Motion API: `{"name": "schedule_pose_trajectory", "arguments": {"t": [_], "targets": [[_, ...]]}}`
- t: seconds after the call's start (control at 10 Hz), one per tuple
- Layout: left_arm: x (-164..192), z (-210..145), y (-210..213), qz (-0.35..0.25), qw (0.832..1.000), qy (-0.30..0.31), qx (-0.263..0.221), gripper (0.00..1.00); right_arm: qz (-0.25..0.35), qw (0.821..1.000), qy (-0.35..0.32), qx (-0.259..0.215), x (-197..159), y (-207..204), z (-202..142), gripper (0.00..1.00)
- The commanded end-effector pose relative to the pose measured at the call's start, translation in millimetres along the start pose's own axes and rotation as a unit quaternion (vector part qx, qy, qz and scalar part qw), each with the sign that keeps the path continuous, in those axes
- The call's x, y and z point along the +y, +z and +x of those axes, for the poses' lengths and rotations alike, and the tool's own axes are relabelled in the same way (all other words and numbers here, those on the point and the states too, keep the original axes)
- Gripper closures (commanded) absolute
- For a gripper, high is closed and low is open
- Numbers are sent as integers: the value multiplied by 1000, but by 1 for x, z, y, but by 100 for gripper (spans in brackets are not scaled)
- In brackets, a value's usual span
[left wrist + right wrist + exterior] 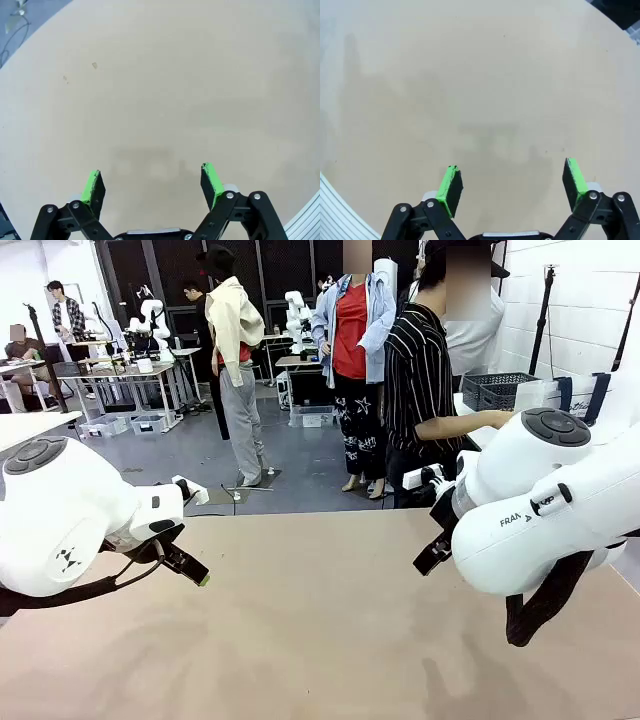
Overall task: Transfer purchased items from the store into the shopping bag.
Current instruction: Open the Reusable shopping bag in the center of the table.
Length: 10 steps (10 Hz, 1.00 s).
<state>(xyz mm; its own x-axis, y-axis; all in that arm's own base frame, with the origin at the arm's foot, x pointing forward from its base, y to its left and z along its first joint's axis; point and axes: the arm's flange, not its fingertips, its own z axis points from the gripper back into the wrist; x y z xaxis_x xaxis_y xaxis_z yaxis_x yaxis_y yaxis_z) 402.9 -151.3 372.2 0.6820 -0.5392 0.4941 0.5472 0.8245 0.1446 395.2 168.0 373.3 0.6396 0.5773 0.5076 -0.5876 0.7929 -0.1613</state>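
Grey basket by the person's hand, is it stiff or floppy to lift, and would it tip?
Probably stiff: the basket keeps straight, square edges. Likely light for its size, given its open lattice sides. It looks low and wide, so tipping seems unlikely.

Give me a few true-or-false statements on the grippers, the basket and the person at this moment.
1. The left gripper is open with nothing between its fingers. True.
2. The right gripper is shut on an item. False: it is open and holds nothing.
3. The dark grey basket sits mid-table between the arms. False: it stands beyond the far right of the table, near the person.
4. The person stretches an arm toward the basket's side. True.
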Motion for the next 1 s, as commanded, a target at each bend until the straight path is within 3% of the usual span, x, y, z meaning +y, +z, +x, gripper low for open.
{"name": "schedule_pose_trajectory", "arguments": {"t": [0.0, 0.9], "targets": [[0, 0, 0, 0, 1000, 0, 0, 0, 0, 1000, 0, 0, 0, 0, 0, 0], [0, 0, 0, 0, 1000, 0, 0, 0, 0, 1000, 0, 0, 0, 0, 0, 0]]}}
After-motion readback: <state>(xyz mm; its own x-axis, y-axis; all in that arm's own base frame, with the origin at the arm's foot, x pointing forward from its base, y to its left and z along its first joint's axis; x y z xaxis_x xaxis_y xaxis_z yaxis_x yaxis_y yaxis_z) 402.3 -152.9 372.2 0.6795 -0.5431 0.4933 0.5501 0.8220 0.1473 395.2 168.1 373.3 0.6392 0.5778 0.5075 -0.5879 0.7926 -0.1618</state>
